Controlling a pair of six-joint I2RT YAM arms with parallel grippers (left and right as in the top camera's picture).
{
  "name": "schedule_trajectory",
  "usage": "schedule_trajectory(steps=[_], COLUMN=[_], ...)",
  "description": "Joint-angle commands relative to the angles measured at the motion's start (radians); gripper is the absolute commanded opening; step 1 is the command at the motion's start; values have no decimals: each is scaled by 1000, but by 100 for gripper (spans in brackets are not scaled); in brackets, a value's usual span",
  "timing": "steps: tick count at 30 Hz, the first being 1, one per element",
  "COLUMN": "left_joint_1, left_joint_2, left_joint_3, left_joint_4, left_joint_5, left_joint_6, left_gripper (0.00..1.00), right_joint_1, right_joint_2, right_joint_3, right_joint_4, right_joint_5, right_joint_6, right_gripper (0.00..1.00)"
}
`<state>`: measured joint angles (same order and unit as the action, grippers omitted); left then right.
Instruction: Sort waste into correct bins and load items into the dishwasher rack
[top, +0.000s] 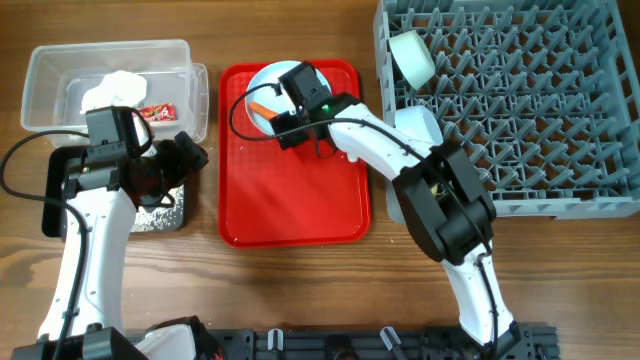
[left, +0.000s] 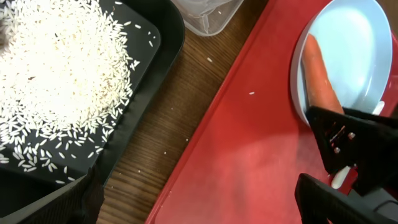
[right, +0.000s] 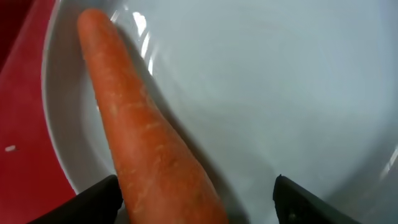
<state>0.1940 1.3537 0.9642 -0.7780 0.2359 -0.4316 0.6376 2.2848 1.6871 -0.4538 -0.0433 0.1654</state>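
Right claw (right: 196, 208) hangs spread wide over the pale blue plate (right: 280, 93). You've got the orange carrot piece (right: 143, 137) lying on the plate between its two fingers, close beside one and well apart from the other, nothing gripped. Left claw (left: 205, 208) is parted and empty too, above the strip of wooden surface (left: 168, 124) between the black tray (left: 171, 43) holding the white rice grains (left: 56, 68) and the red serving tray (left: 249, 162) carrying the plate.
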Motion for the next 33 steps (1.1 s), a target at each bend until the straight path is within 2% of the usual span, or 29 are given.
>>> schedule_trajectory(steps=[1, 6, 8, 11, 18, 25, 29, 33], left_joint_1=[5, 5, 5, 5, 5, 5, 5, 5], left_joint_2=[-9, -9, -9, -9, -9, -9, -9, -9], left_joint_3=[3, 3, 3, 3, 3, 3, 3, 3], left_joint_4=[2, 2, 2, 2, 2, 2, 3, 46], left_joint_5=[-2, -2, -2, -2, -2, -2, -2, 12], left_joint_6=[1, 1, 1, 1, 1, 1, 0, -5], left_gripper=[100, 100, 100, 100, 100, 100, 100, 100], right_joint_1=[0, 1, 5, 41, 95, 61, 29, -107], right_joint_2=[23, 23, 23, 23, -3, -318, -511, -681], right_joint_3=[-12, -12, -12, -12, -11, -11, -11, -11], right_joint_4=[-124, -257, -338, -431, -444, -430, -500, -630], right_joint_5=[-85, -276, -334, -365, -372, -333, -151, -78], right_joint_6=[134, 186, 232, 227, 226, 122, 126, 124], right_gripper=[80, 73, 72, 73, 76, 77, 86, 89])
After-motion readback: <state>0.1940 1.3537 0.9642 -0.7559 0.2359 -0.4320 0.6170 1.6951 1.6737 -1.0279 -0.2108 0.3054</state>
